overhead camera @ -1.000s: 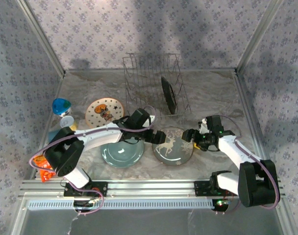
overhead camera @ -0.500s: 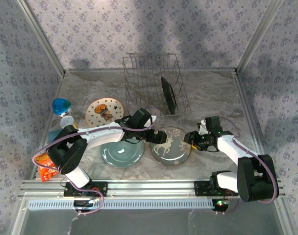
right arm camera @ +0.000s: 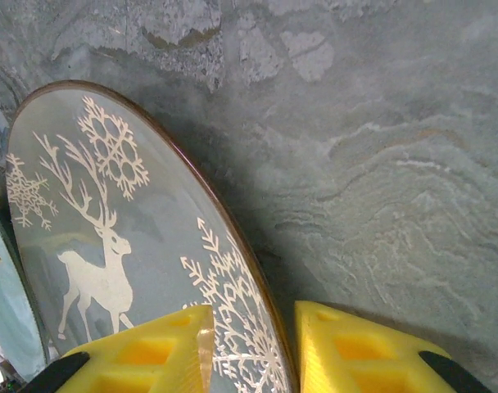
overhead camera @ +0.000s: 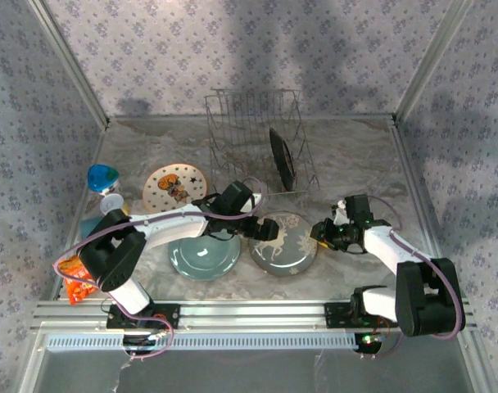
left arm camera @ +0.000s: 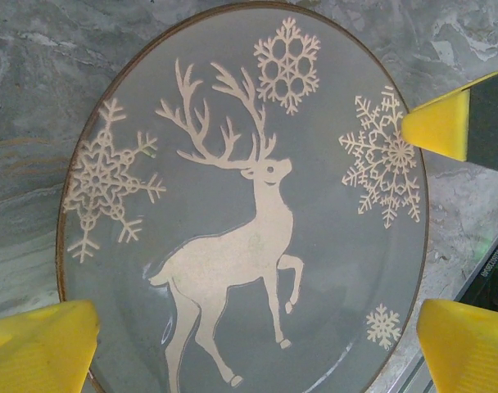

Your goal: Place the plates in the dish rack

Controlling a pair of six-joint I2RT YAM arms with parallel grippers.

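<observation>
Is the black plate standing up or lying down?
Standing up: the black plate rests on its edge among the dish rack's wires.

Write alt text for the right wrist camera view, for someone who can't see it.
The right gripper straddles the rim of the deer plate, one yellow jaw over the plate and one outside it. The plate lies on the marbled grey table.

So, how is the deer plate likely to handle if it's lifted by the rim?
The deer plate looks glazed, so the right gripper straddling its thin rim may slip. It seems rigid ceramic: it probably won't flex, but held by one edge it may droop. Dropped on the table, it could chip.
</observation>
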